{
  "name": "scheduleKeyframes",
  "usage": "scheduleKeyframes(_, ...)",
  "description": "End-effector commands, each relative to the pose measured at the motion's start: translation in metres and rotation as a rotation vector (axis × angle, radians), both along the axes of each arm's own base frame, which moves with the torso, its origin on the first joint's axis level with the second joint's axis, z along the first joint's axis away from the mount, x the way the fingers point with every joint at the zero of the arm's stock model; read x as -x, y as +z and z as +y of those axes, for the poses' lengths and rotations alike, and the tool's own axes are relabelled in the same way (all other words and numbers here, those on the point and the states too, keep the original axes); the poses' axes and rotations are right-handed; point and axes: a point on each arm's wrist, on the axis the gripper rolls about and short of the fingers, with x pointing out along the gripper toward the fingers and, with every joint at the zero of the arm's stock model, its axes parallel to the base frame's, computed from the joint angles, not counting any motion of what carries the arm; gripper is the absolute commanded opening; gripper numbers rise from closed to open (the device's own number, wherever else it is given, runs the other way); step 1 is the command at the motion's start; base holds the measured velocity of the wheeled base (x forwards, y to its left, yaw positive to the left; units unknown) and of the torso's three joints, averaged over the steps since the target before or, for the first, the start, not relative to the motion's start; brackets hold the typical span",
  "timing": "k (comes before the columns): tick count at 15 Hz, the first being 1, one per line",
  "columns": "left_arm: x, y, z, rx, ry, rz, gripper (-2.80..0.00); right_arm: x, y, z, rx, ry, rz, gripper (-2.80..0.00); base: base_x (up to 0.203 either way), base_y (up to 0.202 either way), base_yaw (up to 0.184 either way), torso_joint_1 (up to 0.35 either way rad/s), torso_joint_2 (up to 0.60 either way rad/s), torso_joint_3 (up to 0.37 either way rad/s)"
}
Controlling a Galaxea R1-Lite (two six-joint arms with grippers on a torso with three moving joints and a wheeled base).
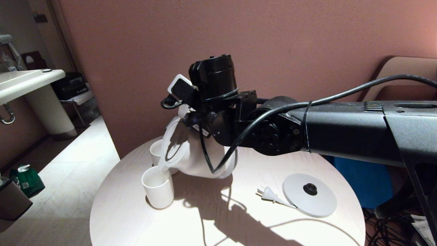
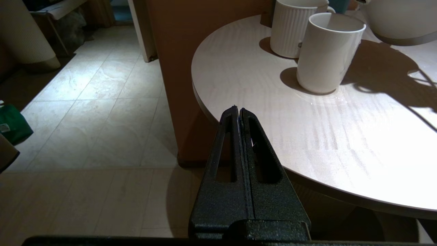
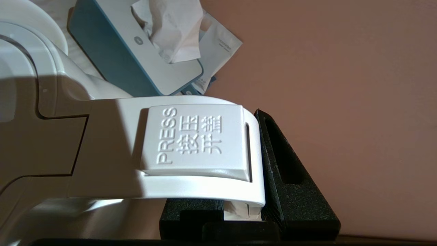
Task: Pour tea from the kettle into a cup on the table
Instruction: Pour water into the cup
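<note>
A brownish-pink wall stands behind the round table of pale whitish wood grain [image 1: 143, 218].

In the head view, the large white electric kettle with a looped handle [image 1: 196, 160] is held tilted above the table centre, its spout down toward 8 o'clock. The right gripper [image 1: 191, 118] grasps it by the handle from the 3 o'clock side. The plain smooth white cylindrical cup without handle [image 1: 157, 187] stands just under the spout, and a thin pale stream of tea [image 1: 160, 167] seems to fall into it. A ribbed white mug [image 1: 156, 152] stands behind the cup, at about 10 o'clock on the table. A flat round grey base disc with cord and plug [image 1: 309, 194] lies well apart, at 4 o'clock.

In the left wrist view, the left gripper [image 2: 238, 111] hovers off the table edge with its fingers pressed together on nothing; this arm looks parked. The cup [image 2: 326, 56] and the mug [image 2: 290, 29] are beyond it, close together.

In the right wrist view, the handle with its button marked PRESS [image 3: 194, 143] fills the picture, and one black finger [image 3: 283, 177] lies against it. A blue tissue box [image 3: 136, 51] lies beyond.

I judge that the pouring step is in hand. The next move calls for turning the kettle slowly upright before the cup overflows, then setting it down.
</note>
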Motion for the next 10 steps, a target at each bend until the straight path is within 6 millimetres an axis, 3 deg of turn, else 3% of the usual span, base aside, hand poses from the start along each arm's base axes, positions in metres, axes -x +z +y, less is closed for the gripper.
scheduleKeyframes(1, -0.0001, 0.0, 0.0, 0.0, 0.0, 0.001, -2.8, -0.0002, -0.0011, 0.0003, 0.008, -0.002, 0.001, -2.8, 0.0, 0.0, 0.0, 0.0, 0.0, 0.0)
scheduleKeyframes(10, -0.0001, 0.0, 0.0, 0.0, 0.0, 0.001, -2.8, -0.0012, -0.0045, 0.0014, 0.022, -0.005, 0.004, -2.8, 0.0, 0.0, 0.0, 0.0, 0.0, 0.0)
